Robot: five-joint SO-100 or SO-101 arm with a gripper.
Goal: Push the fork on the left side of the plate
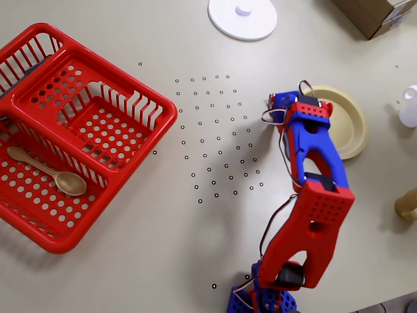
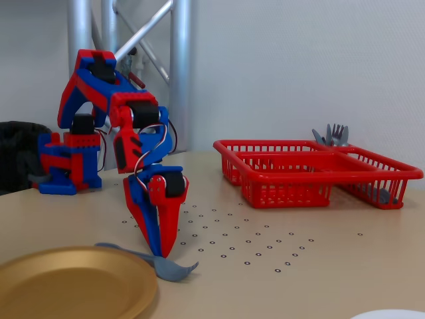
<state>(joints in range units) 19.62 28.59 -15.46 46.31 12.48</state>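
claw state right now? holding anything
claw: closed, holding nothing; its tip is down at the fork beside the plate.

The fork (image 2: 154, 258), slate-blue plastic, lay flat on the table with its tines curving up, directly beneath the closed fingertips (image 2: 158, 251), which appeared to touch its middle. The plate (image 2: 66, 282), round and yellow with a raised rim, sat just beside the fingertips, alongside the fork's handle.

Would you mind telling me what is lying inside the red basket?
In the overhead view, the red basket holds a tan spoon. The fixed view shows fork tines rising from its far compartment; their handles are hidden.
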